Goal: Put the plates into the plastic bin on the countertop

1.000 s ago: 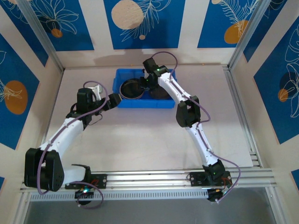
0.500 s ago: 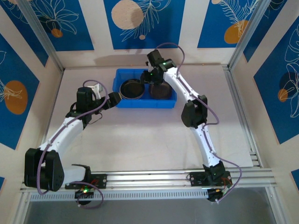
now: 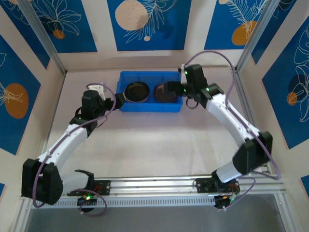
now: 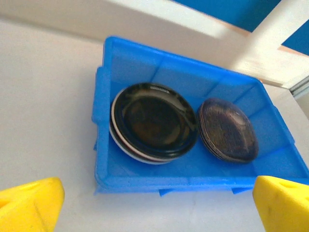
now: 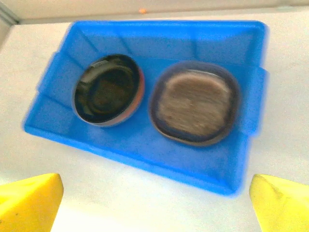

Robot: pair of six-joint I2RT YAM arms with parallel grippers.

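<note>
The blue plastic bin (image 3: 150, 109) stands at the back of the white countertop (image 3: 154, 140). Inside it lie two stacks of plates: a black-topped stack (image 3: 136, 92) on the left with cream and orange rims under it, and smoky-grey plates (image 3: 166, 92) on the right. My left gripper (image 3: 117, 100) hovers open at the bin's left front corner. Open as well, my right gripper (image 3: 180, 90) hangs over the bin's right end. In the left wrist view the bin (image 4: 159, 186), black plate (image 4: 154, 121) and grey stack (image 4: 227, 130) lie ahead of the yellow fingers (image 4: 29, 205). The right wrist view has the bin (image 5: 159, 159) beyond its fingers (image 5: 280, 203).
White walls with blue panels close in the back and both sides. An aluminium rail (image 3: 193, 181) runs along the near edge by the arm bases. Bare countertop stretches in front of the bin.
My right gripper has opened and drawn back to the right, from over the bin's middle to its right end, leaving the grey plates in the bin. The left arm has hardly moved.
</note>
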